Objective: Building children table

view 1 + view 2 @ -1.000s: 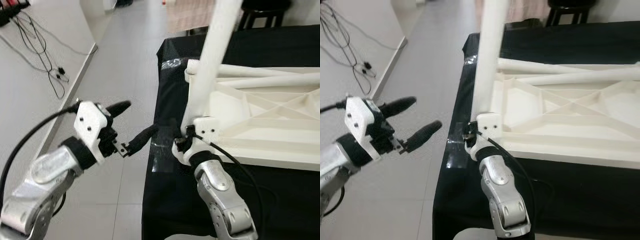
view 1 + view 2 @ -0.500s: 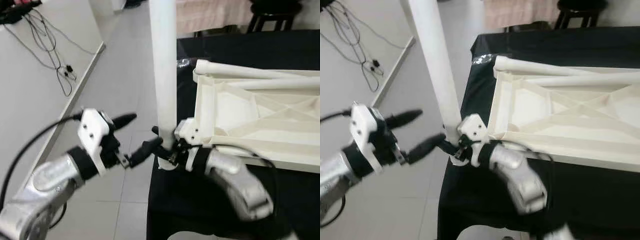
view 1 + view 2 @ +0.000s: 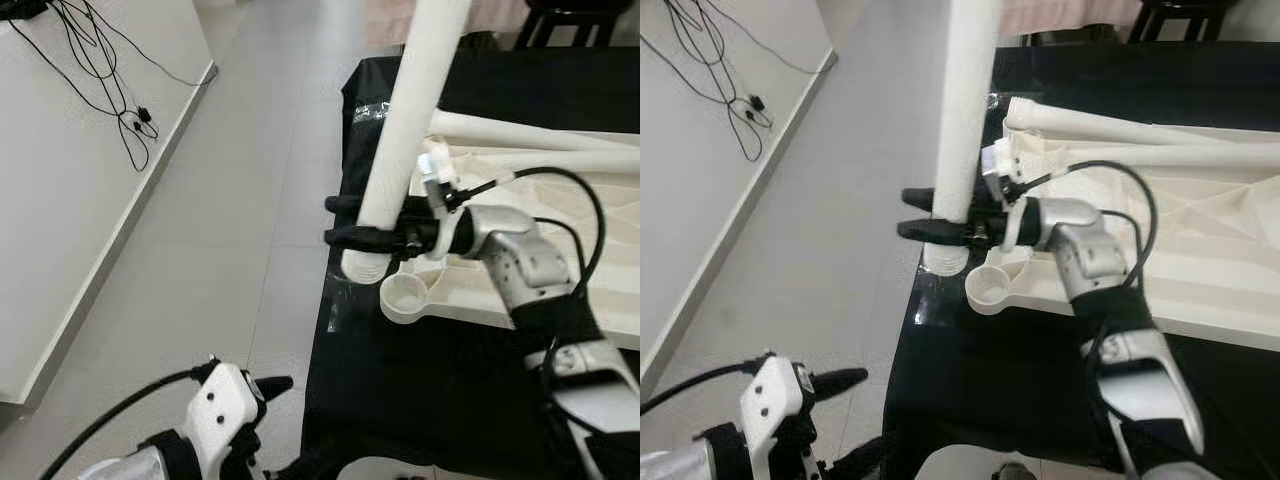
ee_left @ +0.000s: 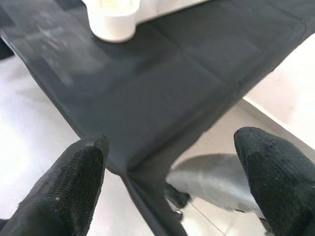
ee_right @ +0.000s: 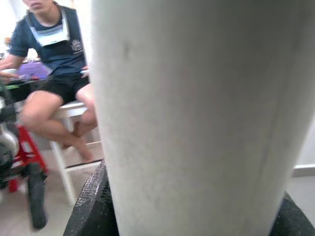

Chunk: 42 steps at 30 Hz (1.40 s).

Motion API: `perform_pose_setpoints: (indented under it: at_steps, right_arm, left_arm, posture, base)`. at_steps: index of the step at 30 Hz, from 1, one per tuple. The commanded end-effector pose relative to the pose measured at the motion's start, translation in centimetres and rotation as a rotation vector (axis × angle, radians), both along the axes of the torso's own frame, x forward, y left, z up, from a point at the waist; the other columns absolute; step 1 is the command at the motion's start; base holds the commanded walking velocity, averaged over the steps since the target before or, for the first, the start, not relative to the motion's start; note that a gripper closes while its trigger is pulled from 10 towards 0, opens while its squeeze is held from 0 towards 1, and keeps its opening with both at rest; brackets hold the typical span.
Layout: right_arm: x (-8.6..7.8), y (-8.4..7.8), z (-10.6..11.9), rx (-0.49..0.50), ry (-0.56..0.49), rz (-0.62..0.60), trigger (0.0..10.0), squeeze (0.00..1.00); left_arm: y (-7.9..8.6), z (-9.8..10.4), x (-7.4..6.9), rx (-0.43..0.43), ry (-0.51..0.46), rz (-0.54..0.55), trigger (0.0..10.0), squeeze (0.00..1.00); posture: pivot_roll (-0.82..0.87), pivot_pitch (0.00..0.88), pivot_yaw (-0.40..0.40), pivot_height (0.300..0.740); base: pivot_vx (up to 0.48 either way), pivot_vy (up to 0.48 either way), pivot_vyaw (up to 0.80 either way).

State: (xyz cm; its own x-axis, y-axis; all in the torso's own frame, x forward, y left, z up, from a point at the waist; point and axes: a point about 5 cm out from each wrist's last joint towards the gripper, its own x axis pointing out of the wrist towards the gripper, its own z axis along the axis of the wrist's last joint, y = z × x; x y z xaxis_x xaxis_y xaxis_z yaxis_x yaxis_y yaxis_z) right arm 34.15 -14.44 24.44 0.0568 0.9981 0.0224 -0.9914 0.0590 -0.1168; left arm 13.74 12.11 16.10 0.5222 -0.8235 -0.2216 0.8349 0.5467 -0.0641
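Leg (image 3: 405, 140) lifted, in right end effector (image 3: 362, 222).

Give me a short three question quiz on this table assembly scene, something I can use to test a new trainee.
1. True or false: the right gripper is clamped on the white table leg.
2. Multiple choice: the round socket at the corner of the upturned tabletop is A) filled by the leg, B) empty, with the leg's lower end beside it, C) covered by the black cloth.
3. Fill in: the left gripper hangs low beside the cloth's edge with its fingers ____.

Key: 1 true; 2 B; 3 open
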Motion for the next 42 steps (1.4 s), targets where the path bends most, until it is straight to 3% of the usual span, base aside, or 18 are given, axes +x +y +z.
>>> perform_pose_setpoints:
  at_steps: [1,9,18,22,32,42]
  right_arm:
    - [-0.1,0.3,-0.3,-0.026,0.0,0.051,10.0,0.0]
    - [-0.6,-1.3,-0.8,-0.088,0.003,0.139,10.0,0.0]
    - [-0.9,-1.9,-1.1,-0.116,0.003,0.143,10.0,0.0]
    - [-1.4,-2.5,-1.4,-0.185,-0.004,0.156,10.0,0.0]
    - [-1.9,-2.4,-2.1,-0.307,-0.062,0.196,10.0,0.0]
    - [-2.5,-1.0,-3.8,-0.272,-0.104,0.247,10.0,0.0]
  left_arm:
    - [0.0,0.2,-0.4,0.0,0.0,0.003,10.0,0.0]
    - [-0.1,0.7,-2.5,-0.004,0.016,-0.008,10.0,0.0]
    - [-0.1,0.7,-3.1,-0.003,0.024,-0.013,10.0,0.0]
    - [-0.1,0.7,-3.3,0.004,0.028,-0.013,10.0,0.0]
    - [0.2,0.6,-3.3,0.014,0.021,-0.015,10.0,0.0]
    - [0.3,0.6,-3.1,0.017,0.008,-0.01,10.0,0.0]
  posture:
    - [0.14,0.312,0.098,0.74]
    - [0.16,0.362,0.121,0.74]
    - [0.16,0.367,0.126,0.74]
    - [0.17,0.361,0.132,0.74]
    - [0.16,0.349,0.133,0.74]
    - [0.17,0.35,0.131,0.74]
  base:
    - [0.0,0.0,0.0]
    - [0.0,0.0,0.0]
    - [0.0,0.0,0.0]
    - [0.0,0.0,0.0]
    - [0.0,0.0,0.0]
    - [0.0,0.0,0.0]
